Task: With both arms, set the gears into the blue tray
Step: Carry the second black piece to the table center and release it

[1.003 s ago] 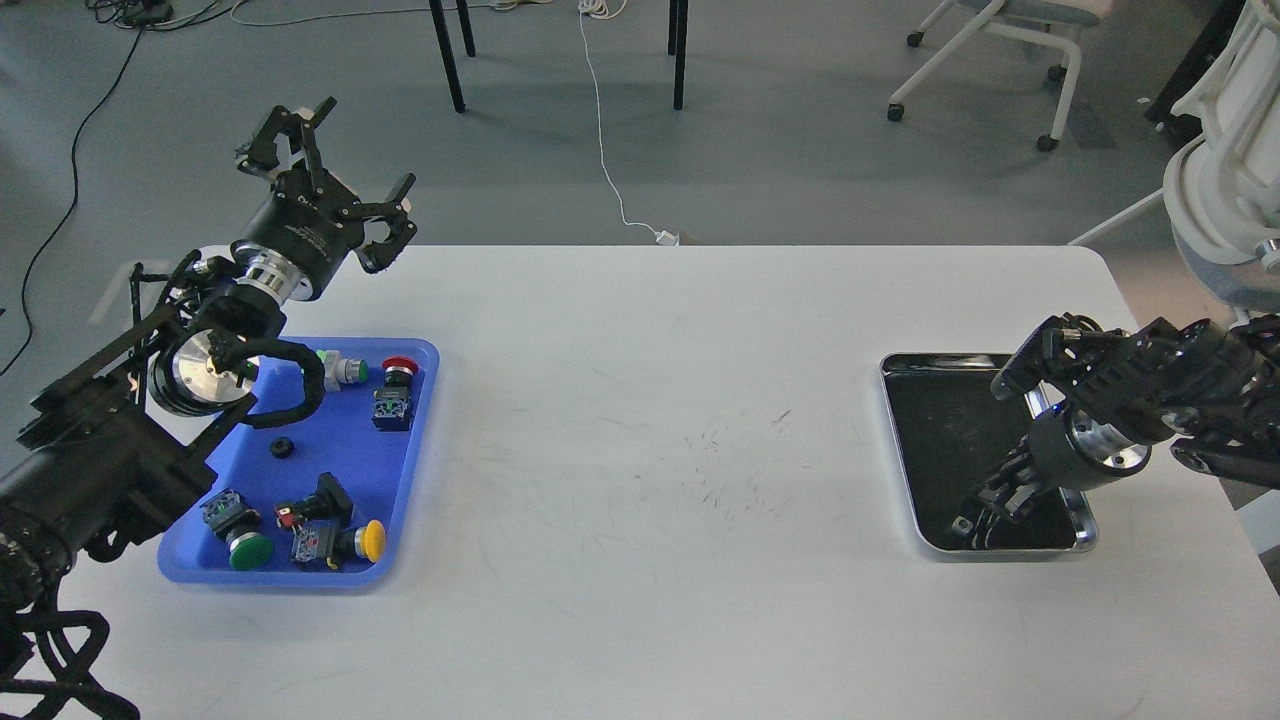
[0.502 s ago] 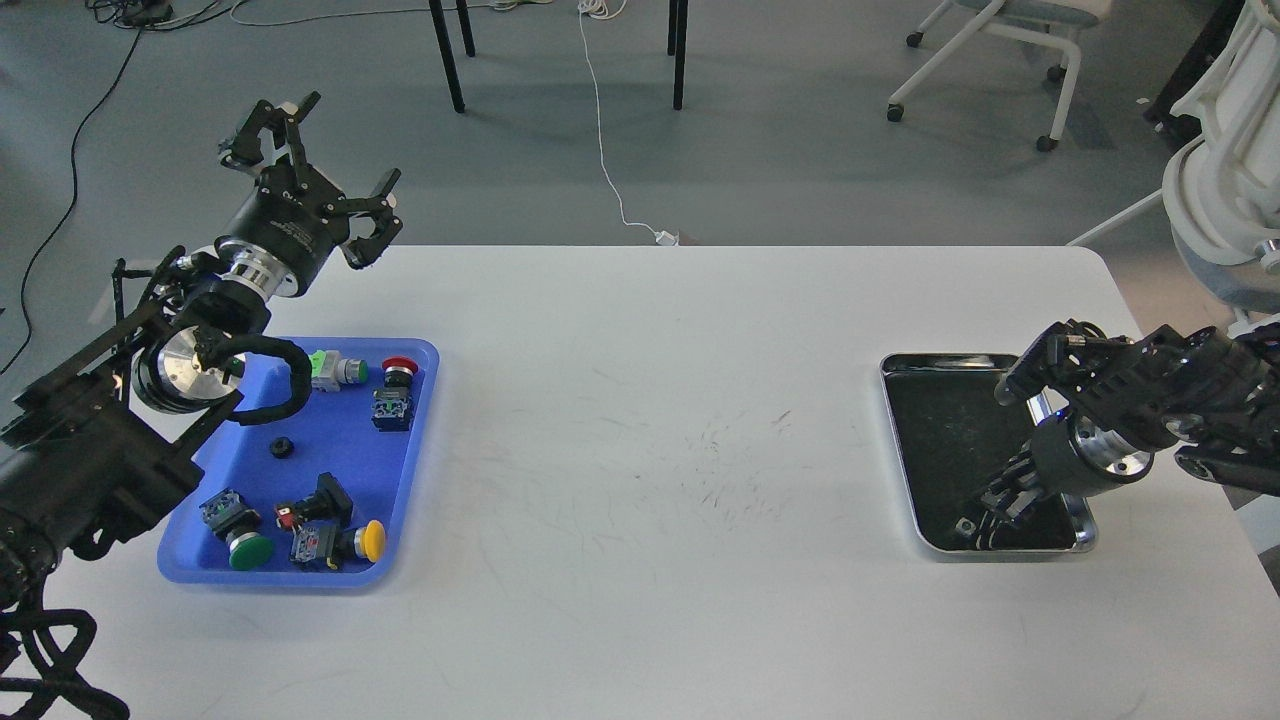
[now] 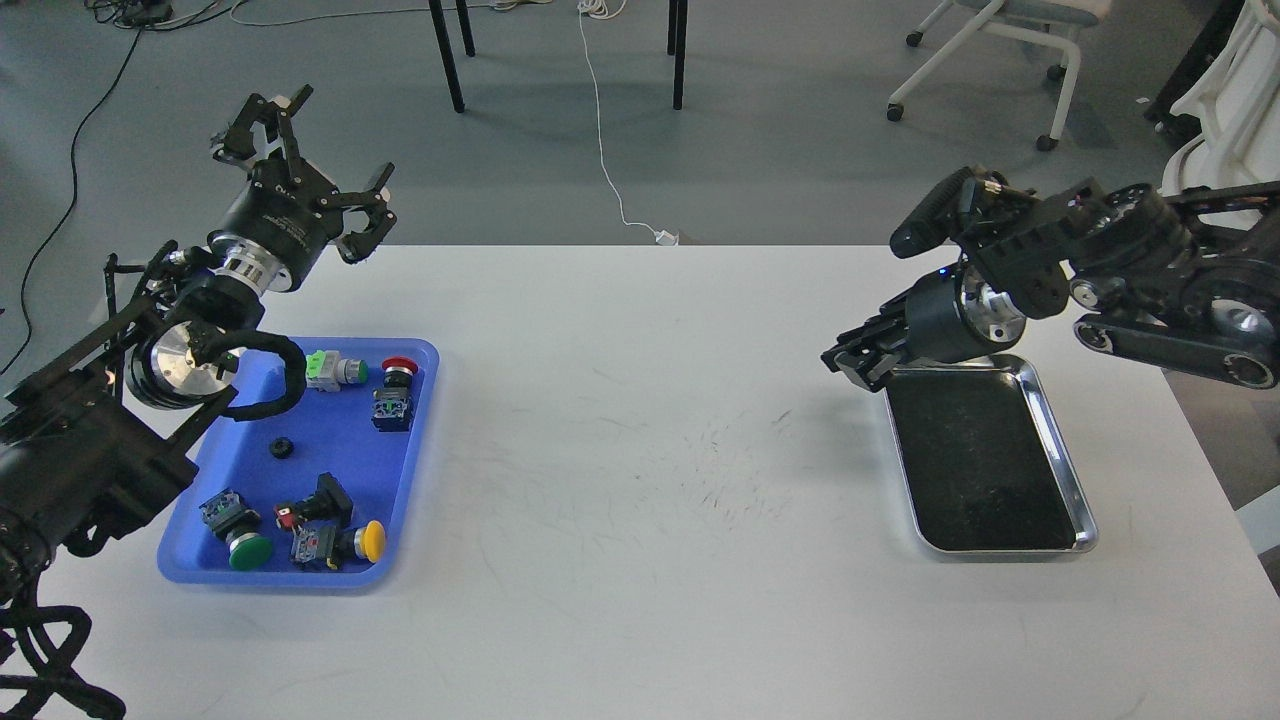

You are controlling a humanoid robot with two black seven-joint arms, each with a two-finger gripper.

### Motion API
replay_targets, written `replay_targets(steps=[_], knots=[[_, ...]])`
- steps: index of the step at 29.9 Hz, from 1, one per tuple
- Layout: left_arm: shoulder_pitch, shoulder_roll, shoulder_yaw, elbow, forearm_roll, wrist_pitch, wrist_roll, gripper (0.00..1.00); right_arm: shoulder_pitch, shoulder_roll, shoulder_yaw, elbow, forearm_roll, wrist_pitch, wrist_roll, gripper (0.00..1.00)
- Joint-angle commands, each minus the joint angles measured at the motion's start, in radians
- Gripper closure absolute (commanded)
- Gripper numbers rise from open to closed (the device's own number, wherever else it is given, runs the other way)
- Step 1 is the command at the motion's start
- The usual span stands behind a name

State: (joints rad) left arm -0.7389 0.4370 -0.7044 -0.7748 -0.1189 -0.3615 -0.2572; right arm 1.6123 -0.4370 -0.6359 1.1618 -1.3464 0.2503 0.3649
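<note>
Spanning the view, a white table [image 3: 640, 420] is seen. The blue tray [image 3: 420, 400] lies at its left, one gear [image 3: 281, 449] resting inside among push-button switches [image 3: 392, 392]. Left pincer [image 3: 300, 165] is held spread above the far edge. Right pincer [image 3: 858, 357]: fingers bunched, grip cannot be told.

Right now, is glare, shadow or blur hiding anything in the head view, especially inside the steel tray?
Head view: sharp overall, even lighting, soft shadows only. The steel tray rim gleams, its bottom is dark and grainy, so a black gear there would be hard to spot. The right end effector is dark, its fingers indistinct. One gear stands out clearly on the blue tray.
</note>
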Motion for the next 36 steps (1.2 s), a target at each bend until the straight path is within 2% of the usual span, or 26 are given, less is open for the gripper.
replay_targets(steps=[1, 5, 10, 29, 31, 34, 36], knots=[[0.0, 0.002, -0.016, -0.001, -0.002, -0.002, -0.014, 0.02, -0.018, 0.131, -0.005, -0.02, 0.029, -0.04, 0.002, 0.84], [-0.007, 0.0, -0.018, -0.001, -0.001, -0.001, -0.014, 0.02, -0.09, 0.254, -0.01, -0.074, 0.088, -0.046, 0.0, 0.84], [-0.005, 0.0, -0.018, -0.001, -0.001, -0.002, -0.016, 0.02, -0.141, 0.333, -0.011, -0.137, 0.104, -0.048, -0.001, 0.84], [-0.004, 0.009, -0.017, -0.001, -0.001, -0.002, -0.016, 0.02, -0.233, 0.405, -0.042, -0.212, 0.102, -0.048, 0.0, 0.79], [-0.004, 0.011, -0.018, -0.001, -0.001, -0.002, -0.016, 0.02, -0.232, 0.405, -0.042, -0.211, 0.102, -0.048, 0.0, 0.73], [-0.004, 0.012, -0.017, -0.001, -0.001, -0.011, -0.014, 0.02, -0.229, 0.397, -0.042, -0.208, 0.104, -0.058, 0.0, 0.48], [-0.002, 0.012, -0.013, -0.001, 0.002, -0.02, -0.01, 0.02, -0.229, 0.394, -0.042, -0.2, 0.104, -0.078, 0.002, 0.44]])
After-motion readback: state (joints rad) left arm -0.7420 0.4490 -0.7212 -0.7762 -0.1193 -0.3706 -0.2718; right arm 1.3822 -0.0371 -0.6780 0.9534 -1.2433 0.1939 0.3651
